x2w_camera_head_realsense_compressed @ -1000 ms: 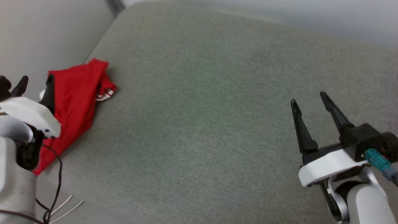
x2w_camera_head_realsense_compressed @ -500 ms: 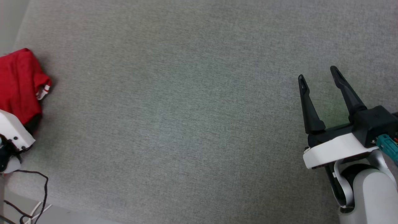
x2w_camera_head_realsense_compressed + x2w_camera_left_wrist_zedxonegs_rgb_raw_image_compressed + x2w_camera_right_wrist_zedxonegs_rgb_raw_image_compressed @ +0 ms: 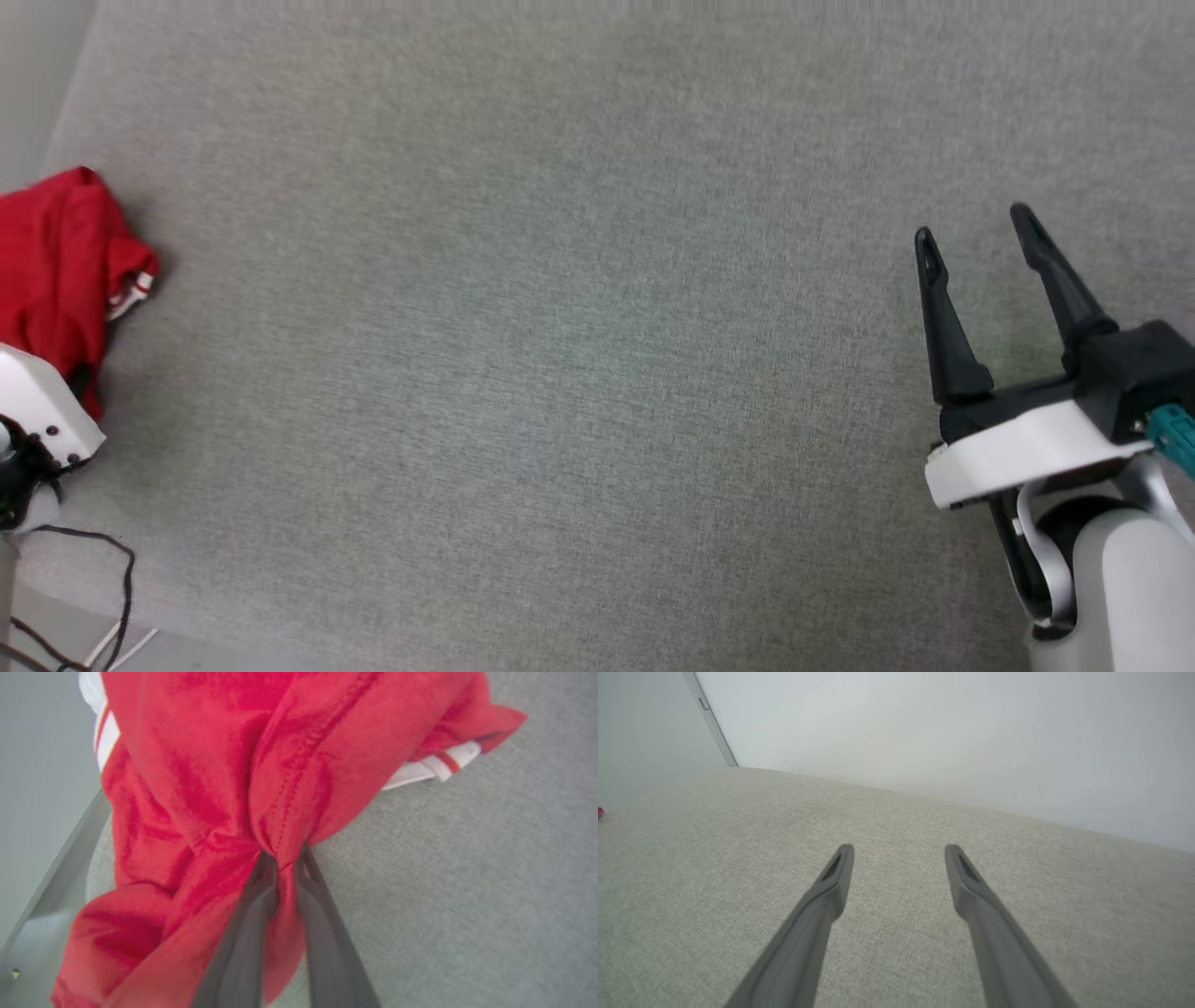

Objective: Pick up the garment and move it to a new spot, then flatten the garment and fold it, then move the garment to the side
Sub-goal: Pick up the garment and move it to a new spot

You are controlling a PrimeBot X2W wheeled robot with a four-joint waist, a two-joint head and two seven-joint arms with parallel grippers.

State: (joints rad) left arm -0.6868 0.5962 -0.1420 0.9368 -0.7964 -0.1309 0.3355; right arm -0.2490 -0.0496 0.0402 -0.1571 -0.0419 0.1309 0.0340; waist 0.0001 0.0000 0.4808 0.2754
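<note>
Left fingers [image 3: 245, 933] together, right fingers [image 3: 817, 919] apart

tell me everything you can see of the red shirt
The garment is a crumpled red shirt of thin, shiny knit, with white trim striped red showing at two edges. It lies bunched at the left edge of the grey fabric surface, and the left gripper pinches a stitched fold of it between closed fingers.

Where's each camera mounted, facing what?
Head view: from the head, down onto the grey woven fabric surface; open right gripper lower right, white left wrist housing at left edge.
Left wrist view: from that wrist, along the left gripper, shut on the crumpled red jersey shirt with white striped trim.
Right wrist view: from that wrist, across the surface toward a pale wall; its spread fingers show.
Shared: head and left wrist both show the shirt.
</note>
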